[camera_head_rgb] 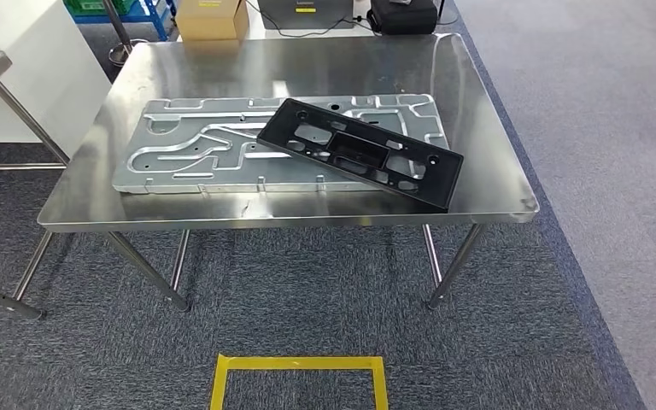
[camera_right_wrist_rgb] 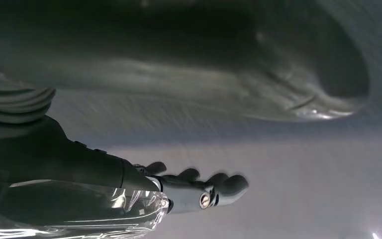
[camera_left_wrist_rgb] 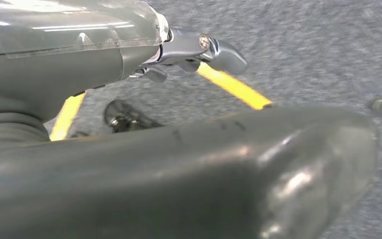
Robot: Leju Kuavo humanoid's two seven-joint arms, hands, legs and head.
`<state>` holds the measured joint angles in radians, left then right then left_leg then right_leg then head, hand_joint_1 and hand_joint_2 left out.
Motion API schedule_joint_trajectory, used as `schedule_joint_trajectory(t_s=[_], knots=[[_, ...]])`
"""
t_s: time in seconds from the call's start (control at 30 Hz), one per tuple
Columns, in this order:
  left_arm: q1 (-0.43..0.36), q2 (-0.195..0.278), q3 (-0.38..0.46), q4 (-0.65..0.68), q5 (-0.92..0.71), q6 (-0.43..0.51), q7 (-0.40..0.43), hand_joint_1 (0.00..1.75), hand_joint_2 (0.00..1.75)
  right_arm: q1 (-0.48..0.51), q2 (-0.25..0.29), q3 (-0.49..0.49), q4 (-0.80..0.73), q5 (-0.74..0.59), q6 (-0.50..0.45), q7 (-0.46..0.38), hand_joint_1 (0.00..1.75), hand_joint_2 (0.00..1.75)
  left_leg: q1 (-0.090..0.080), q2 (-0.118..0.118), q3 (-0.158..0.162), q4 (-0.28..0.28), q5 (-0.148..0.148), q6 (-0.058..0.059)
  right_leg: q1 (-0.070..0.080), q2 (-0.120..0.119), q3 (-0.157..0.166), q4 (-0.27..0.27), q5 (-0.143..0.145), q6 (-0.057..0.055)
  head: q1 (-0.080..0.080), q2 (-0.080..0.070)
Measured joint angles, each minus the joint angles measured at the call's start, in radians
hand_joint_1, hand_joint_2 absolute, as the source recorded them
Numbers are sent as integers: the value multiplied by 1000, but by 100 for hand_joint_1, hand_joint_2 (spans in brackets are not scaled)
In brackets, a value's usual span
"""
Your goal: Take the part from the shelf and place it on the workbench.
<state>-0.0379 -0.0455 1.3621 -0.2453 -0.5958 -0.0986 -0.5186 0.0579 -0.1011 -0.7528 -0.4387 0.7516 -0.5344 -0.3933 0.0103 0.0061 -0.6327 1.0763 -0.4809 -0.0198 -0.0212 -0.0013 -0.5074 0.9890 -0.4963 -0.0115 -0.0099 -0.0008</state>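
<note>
- The black part (camera_head_rgb: pixel 360 152), a long flat plastic frame with cut-outs, lies on the workbench (camera_head_rgb: pixel 495 184), slanting from about 10 o'clock to 4 o'clock.
- Its upper end rests on a large stamped silver metal panel (camera_head_rgb: pixel 188 145); its lower end reaches past the panel's edge towards the bench's 4 o'clock corner.
- The left hand (camera_left_wrist_rgb: pixel 199 50) hangs over grey carpet with its fingers (camera_left_wrist_rgb: pixel 226 57) loosely extended, holding nothing.
- The right hand (camera_right_wrist_rgb: pixel 204 186) also hangs free, fingers (camera_right_wrist_rgb: pixel 231 183) slightly curled and apart, nothing in its grasp.
- A yellow tape rectangle (camera_head_rgb: pixel 299 365) marks the floor at 6 o'clock of the bench.
- A cardboard box (camera_head_rgb: pixel 212 19) sits beyond the bench at 11 o'clock, and a dark bag (camera_head_rgb: pixel 403 15) at 1 o'clock.
</note>
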Motion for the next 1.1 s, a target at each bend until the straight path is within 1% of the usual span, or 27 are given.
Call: schedule_joint_trajectory(t_s=[0.07, 0.1, 0.13, 0.17, 0.2, 0.23, 0.27, 0.3, 0.33, 0.37, 0.43, 0.47, 0.5, 0.57, 0.6, 0.63, 0.67, 0.7, 0.73, 0.77, 0.8, 0.83, 0.9, 0.97, 1.0, 1.03, 1.1], knots=[[2, -3, 1, 0, -2, -2, -8, 0, 0, -8, 13, 4, 69, 33, 69, 42, 0, 0, 1, 0, -29, 121, -105, -4, 5, -1, -29, 1, 22, -10, -2, 0], [2, -4, 1, 0, -5, -3, -12, 0, 0, -13, 17, 9, 97, 48, 123, 71, 0, 0, 0, 0, -36, 176, -134, -4, 8, -1, -44, 3, 33, -12, -2, 0], [2, -4, 1, 0, -10, -5, -16, 0, 0, -17, 20, 15, 121, 60, 189, 105, 0, 0, 0, 0, -30, 209, -140, -2, 12, -1, -60, 5, 43, -13, -2, 0], [3, -4, 1, 0, -18, -8, -19, 0, 0, -21, 25, 22, 143, 70, 263, 145, 0, 0, -2, 0, -7, 208, -122, 1, 15, -1, -76, 8, 53, -13, -2, 0], [3, -4, 1, 0, -26, -12, -20, 0, 0, -24, 31, 28, 161, 77, 338, 187, 0, 0, -5, -1, 34, 173, -93, 7, 18, -1, -90, 11, 62, -13, -2, 0], [2, -3, 1, 0, -34, -15, -20, 0, 0, -28, 38, 33, 177, 83, 405, 227, 0, 0, -10, -1, 88, 111, -68, 16, 19, -1, -101, 14, 71, -13, -2, 0], [1, -2, 1, 0, -41, -17, -18, 0, 0, -33, 48, 38, 190, 88, 459, 260, 0, 0, -15, -1, 148, 31, -58, 25, 22, -2, -110, 17, 79, -11, -2, 0], [-1, -1, 1, 0, -46, -17, -16, 0, 0, -36, 58, 43, 200, 94, 498, 284, 0, 0, -20, -1, 198, -43, -62, 33, 23, -3, -116, 19, 88, -8, -2, 0], [-3, 0, 1, 0, -51, -17, -13, 0, 0, -40, 67, 48, 208, 98, 524, 301, 0, 0, -24, 0, 229, -94, -71, 40, 23, -4, -120, 20, 98, -4, -2, 0], [-4, 1, 1, 0, -53, -16, -11, 0, 0, -42, 74, 52, 214, 103, 540, 310, 0, 0, -27, 0, 242, -124, -77, 46, 22, -6, -123, 19, 108, 1, -2, 0], [-3, -1, 0, 0, -54, -13, -8, 0, 0, -46, 81, 57, 225, 109, 555, 319, 0, 0, -27, 3, 233, -136, -61, 58, 20, -5, -129, 18, 118, 13, -3, 0], [-2, -2, 0, 0, -55, -12, -6, 0, 0, -47, 83, 59, 229, 113, 560, 321, 0, 0, -25, 5, 224, -139, -48, 64, 19, -3, -135, 30, 99, 18, -3, 0], [-2, -3, 1, 0, -55, -11, -6, 0, 0, -47, 84, 62, 232, 119, 566, 320, 0, 0, -22, 7, 213, -142, -34, 69, 18, -1, -144, 58, 60, 23, -2, 0], [-2, -6, 1, 0, -56, -9, -5, 0, 0, -50, 86, 72, 236, 135, 575, 309, 0, 0, -20, 9, 184, -140, -10, 75, 12, 0, -168, 169, -49, 32, -1, 0], [-1, -7, 1, 0, -57, -7, -5, 0, 0, -51, 87, 78, 237, 142, 577, 299, 0, 0, -20, 10, 167, -137, 1, 75, 9, 0, -177, 231, -84, 37, -1, 0], [-2, -9, 1, 0, -59, -6, -5, 0, 0, -52, 88, 84, 237, 147, 577, 289, 0, 0, -20, 12, 148, -131, 12, 73, 5, 0, -178, 277, -92, 42, -1, 0], [-2, -10, 1, 0, -62, -4, -5, 0, 0, -54, 90, 88, 238, 146, 575, 282, 0, 0, -19, 16, 129, -123, 21, 72, 1, -1, -166, 296, -76, 46, -1, 0], [-3, -12, 1, 0, -64, -4, -5, 0, 0, -56, 91, 90, 238, 141, 575, 278, 0, 0, -18, 20, 110, -113, 28, 69, -3, -3, -139, 282, -46, 50, -1, 0], [-3, -14, 1, 0, -67, -3, -4, 0, 0, -59, 91, 91, 239, 131, 575, 275, 0, 0, -17, 26, 90, -99, 33, 65, -7, -11, -95, 236, -17, 55, -1, 0], [-3, -15, 1, 0, -69, -3, -4, 0, 0, -63, 92, 90, 239, 120, 577, 273, 0, 0, -17, 31, 71, -84, 36, 61, -8, -24, -45, 170, -8, 59, -1, 0], [-2, -17, 1, 0, -71, -3, -3, 0, 0, -68, 92, 88, 239, 110, 580, 268, 0, 0, -16, 37, 56, -70, 39, 55, -5, -35, -1, 104, -14, 57, -2, 0], [-2, -18, 1, 0, -73, -4, -2, 0, 0, -73, 93, 85, 240, 101, 585, 263, 0, 0, -17, 44, 44, -60, 43, 48, -2, -43, 26, 55, -28, 53, -2, 0], [-4, -19, 1, 0, -75, -4, -1, 0, 0, -78, 94, 78, 240, 91, 593, 256, 0, 0, -16, 59, 32, -51, 54, 36, 6, -35, 30, 20, -44, 35, -3, 0], [-5, -19, 0, 0, -76, -7, -1, 0, 0, -73, 95, 73, 242, 87, 599, 255, 0, 0, -13, 65, 26, -47, 60, 24, 7, -23, 15, 19, -30, 16, -3, 0], [-5, -20, 0, 0, -77, -9, 0, 0, 0, -70, 95, 71, 243, 85, 602, 255, 0, 0, -10, 57, 19, -35, 43, 18, 7, -20, 5, 19, -20, 7, -3, 0], [-4, -21, 0, 1, -78, -10, 0, 0, 0, -68, 95, 68, 244, 84, 604, 256, 0, 0, -7, 43, 7, -5, 6, 13, 8, -16, -8, 18, -8, -1, -3, 0], [-3, -23, 0, 1, -82, -12, 1, 0, 0, -69, 94, 63, 245, 80, 608, 260, 0, 0, -6, 14, -22, 100, -102, 10, 11, -4, -40, 18, 17, -11, -4, 0]])
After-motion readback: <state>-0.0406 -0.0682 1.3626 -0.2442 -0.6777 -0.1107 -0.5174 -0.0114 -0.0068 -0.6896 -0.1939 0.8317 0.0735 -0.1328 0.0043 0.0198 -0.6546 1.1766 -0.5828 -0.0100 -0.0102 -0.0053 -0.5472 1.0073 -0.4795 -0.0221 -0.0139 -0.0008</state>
